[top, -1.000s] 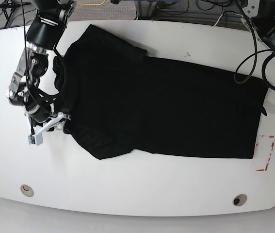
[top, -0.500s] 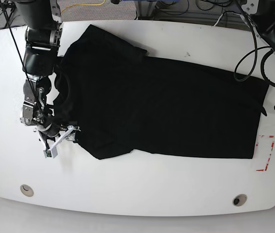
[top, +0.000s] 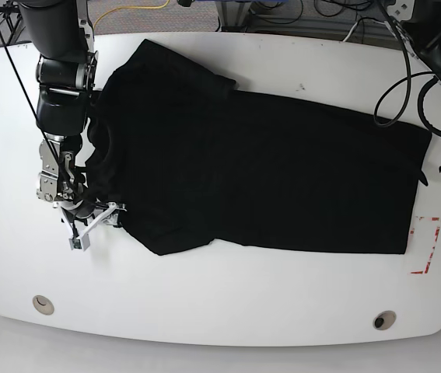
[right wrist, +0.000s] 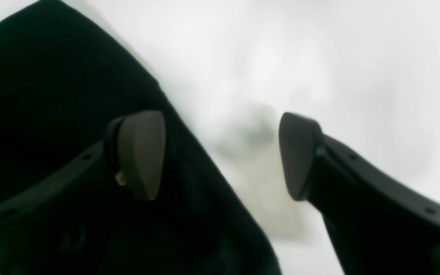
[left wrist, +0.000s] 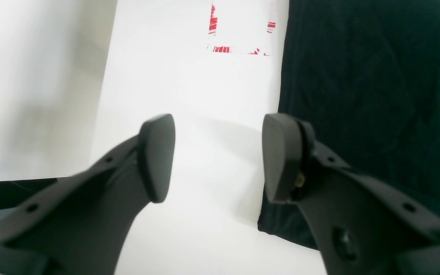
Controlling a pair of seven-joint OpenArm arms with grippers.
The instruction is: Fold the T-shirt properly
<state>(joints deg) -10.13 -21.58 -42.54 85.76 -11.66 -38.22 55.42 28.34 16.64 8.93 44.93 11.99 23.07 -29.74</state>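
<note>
Black T-shirt (top: 267,171), one, spread flat across the white worktop (top: 204,299); right claw (right wrist: 222,156), one, brought inward to its sleeve side, fingers spread, gripping nothing; left claw (left wrist: 219,158), one, likewise spread by the opposite edge: folding, I judge, awaits a pinch.

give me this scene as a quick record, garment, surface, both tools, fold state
garment: black t-shirt, spread wide, some edges turned over
surface: white table
left tool: open, nothing between its fingers, beside the shirt's edge
right tool: open, at the shirt's edge, not gripping it
fold state: not yet a neat folded shape
</note>
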